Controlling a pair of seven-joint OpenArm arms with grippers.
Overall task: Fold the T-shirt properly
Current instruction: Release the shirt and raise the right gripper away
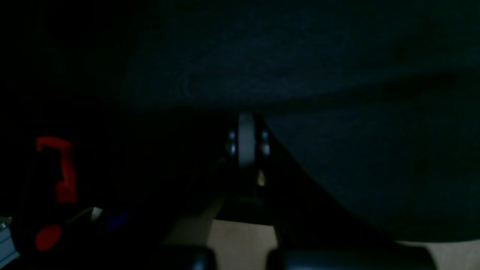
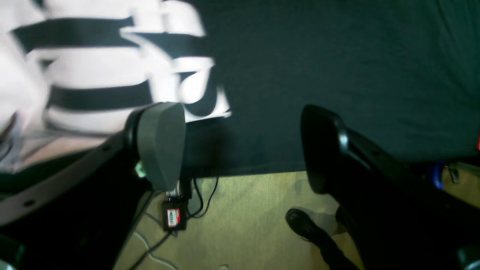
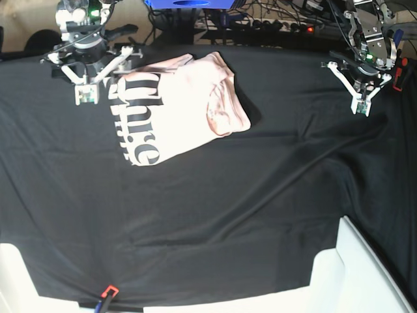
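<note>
The pale pink T-shirt (image 3: 186,104) lies partly folded on the black table cloth (image 3: 215,208) at the back left, with its black lettering (image 3: 133,124) facing up. My right gripper (image 3: 103,75) hovers at the shirt's left edge, open. In the right wrist view its fingers (image 2: 161,146) stand wide apart with nothing between them, and the lettered shirt (image 2: 93,67) lies just beyond the left finger. My left gripper (image 3: 360,107) is shut and empty above bare cloth at the back right, far from the shirt. The left wrist view is very dark and shows the shut fingertips (image 1: 246,138) against the cloth.
A red clamp (image 3: 109,291) holds the cloth at the front edge. A white surface (image 3: 352,274) shows at the front right corner. Cables and a blue box (image 3: 189,3) lie behind the table. A dark shoe (image 2: 300,221) and cables are on the floor below.
</note>
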